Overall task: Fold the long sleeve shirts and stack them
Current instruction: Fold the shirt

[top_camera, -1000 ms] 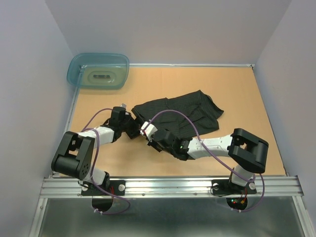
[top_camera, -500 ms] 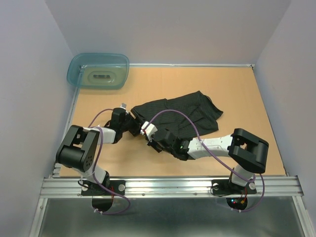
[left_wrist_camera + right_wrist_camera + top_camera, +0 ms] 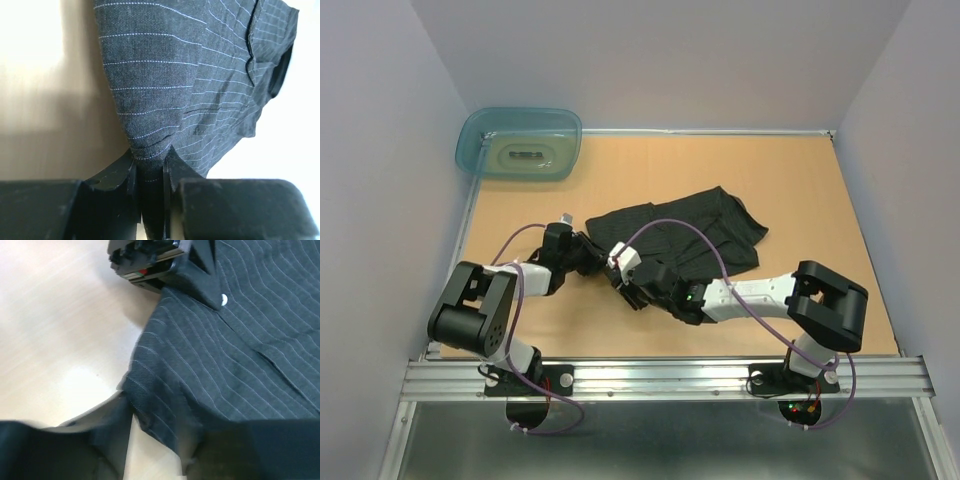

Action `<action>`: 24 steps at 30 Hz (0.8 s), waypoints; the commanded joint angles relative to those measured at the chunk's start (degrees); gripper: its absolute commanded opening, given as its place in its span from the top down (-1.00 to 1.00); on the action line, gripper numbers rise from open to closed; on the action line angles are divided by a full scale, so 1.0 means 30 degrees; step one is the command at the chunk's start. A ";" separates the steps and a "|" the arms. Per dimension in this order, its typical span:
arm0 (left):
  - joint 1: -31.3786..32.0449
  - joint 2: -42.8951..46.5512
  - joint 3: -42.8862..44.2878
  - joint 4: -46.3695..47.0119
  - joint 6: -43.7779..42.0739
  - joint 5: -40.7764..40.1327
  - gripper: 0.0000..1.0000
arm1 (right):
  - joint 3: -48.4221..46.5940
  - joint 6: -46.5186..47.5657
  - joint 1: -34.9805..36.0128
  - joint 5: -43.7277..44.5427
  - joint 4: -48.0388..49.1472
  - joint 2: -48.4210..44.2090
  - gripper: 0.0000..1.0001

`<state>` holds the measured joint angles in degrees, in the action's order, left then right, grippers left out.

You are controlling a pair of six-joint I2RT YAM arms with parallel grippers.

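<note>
Because my left fingers (image 3: 116,172) are closed tight on a small bunch of the shirt (image 3: 175,75), with the cloth gathered into wrinkles just at the tips, I judge that the step in hand is to take one corner on each side and make a fold. My right fingers (image 3: 100,435) stand a little apart. The hem lies across the gap between them, and it looks loose there, not pinched.

To do this step well, I think the right side should close on the hem near its corner before any lifting. Then both sides should rise together at the same height, so that the cloth does not twist or slip out.

The shirt lies crumpled about the middle of the counter (image 3: 800,180). Its near left end is at my two pairs of fingers, which are just beside each other, and the rest spreads away from them toward the far right. Well apart, at the far left corner, stands a teal tub (image 3: 520,145).
</note>
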<state>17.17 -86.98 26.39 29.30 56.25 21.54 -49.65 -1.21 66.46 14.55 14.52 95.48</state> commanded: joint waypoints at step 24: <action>-0.0185 0.7225 0.5088 -1.4072 -0.5859 -0.4982 1.00 | -0.6416 -0.8941 -0.8265 -0.7572 -0.5398 0.2182 0.68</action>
<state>17.12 -67.33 38.11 -10.48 40.71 7.99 -63.31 -26.26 41.25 -4.21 -1.45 99.02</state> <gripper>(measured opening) 0.255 0.172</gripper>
